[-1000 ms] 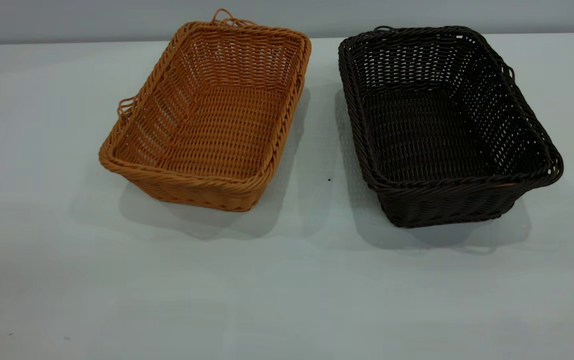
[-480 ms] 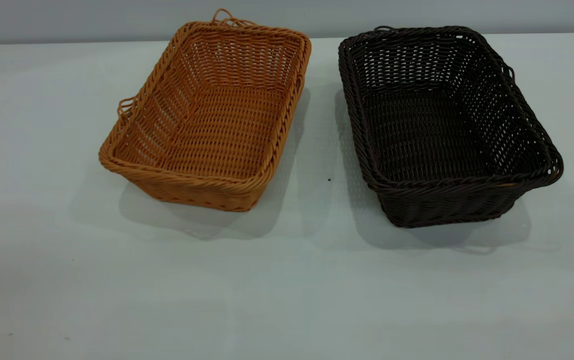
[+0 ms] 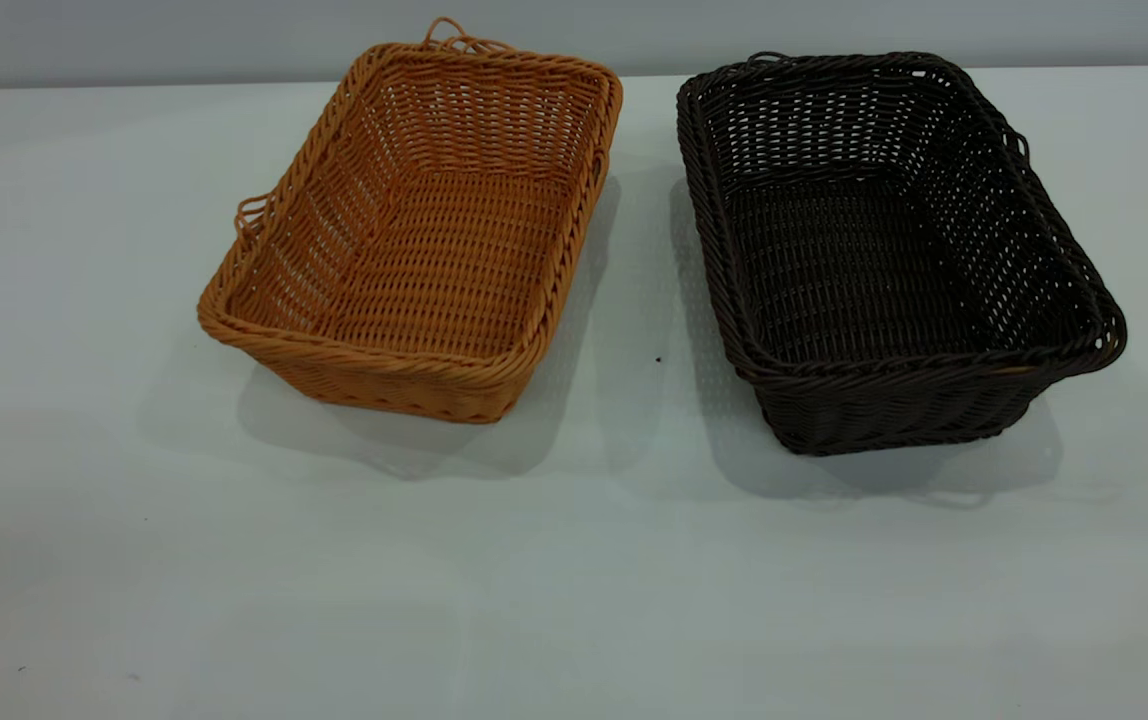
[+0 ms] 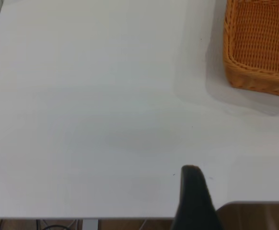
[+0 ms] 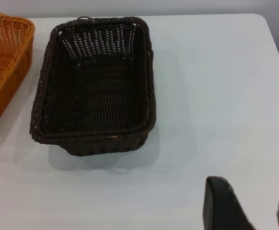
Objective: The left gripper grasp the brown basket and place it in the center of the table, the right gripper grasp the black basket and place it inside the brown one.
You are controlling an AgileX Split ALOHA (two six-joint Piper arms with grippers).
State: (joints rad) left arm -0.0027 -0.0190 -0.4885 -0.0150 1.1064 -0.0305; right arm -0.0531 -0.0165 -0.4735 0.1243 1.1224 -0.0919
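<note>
We observed the brown basket [image 3: 414, 235] and the black basket [image 3: 889, 250] standing side by side on the table [image 3: 574, 580], apart, long axes running away from the arms. The left gripper [image 4: 193, 201] hung over the near table edge, well short of the brown basket; we could not tell its opening. The right gripper [image 5: 249, 203] stood with fingers parted, the black basket well ahead of it. Neither basket was held. We judged each arm nearer its own basket.
</note>
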